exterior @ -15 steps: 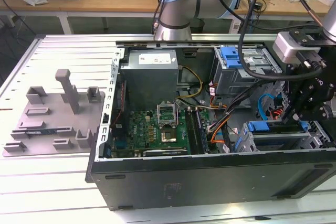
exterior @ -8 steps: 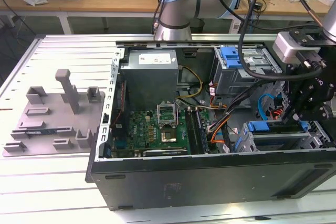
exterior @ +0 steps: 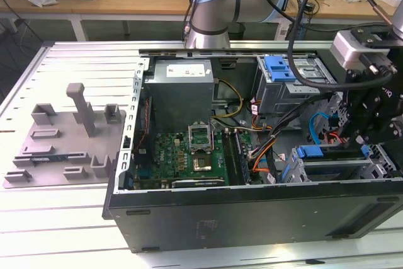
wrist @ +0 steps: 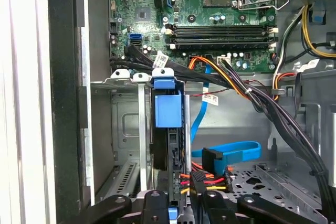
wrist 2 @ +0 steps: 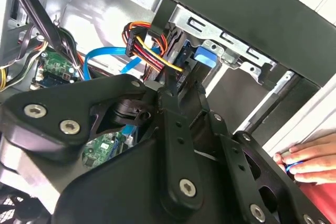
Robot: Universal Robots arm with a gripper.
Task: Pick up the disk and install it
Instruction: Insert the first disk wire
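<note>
Slatted metal tabletop (exterior: 56,80) carries a grey fixture (exterior: 63,140) at nine o'clock in the exterior view, then the open computer case (exterior: 252,209), with the arm (exterior: 217,4) bent over it from twelve o'clock. At three o'clock the gripper (exterior: 368,146) reaches down into the drive bay. In the first wrist view the disk (wrist: 168,129) stands on edge in that bay, the gripper (wrist: 179,203) pinching its end; in the second, a person's hand (wrist 2: 310,158) is beside the case.

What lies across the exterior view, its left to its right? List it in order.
Grey fixture plate → silver power supply → green motherboard → blue latch on the drive cage → black gripper.
</note>
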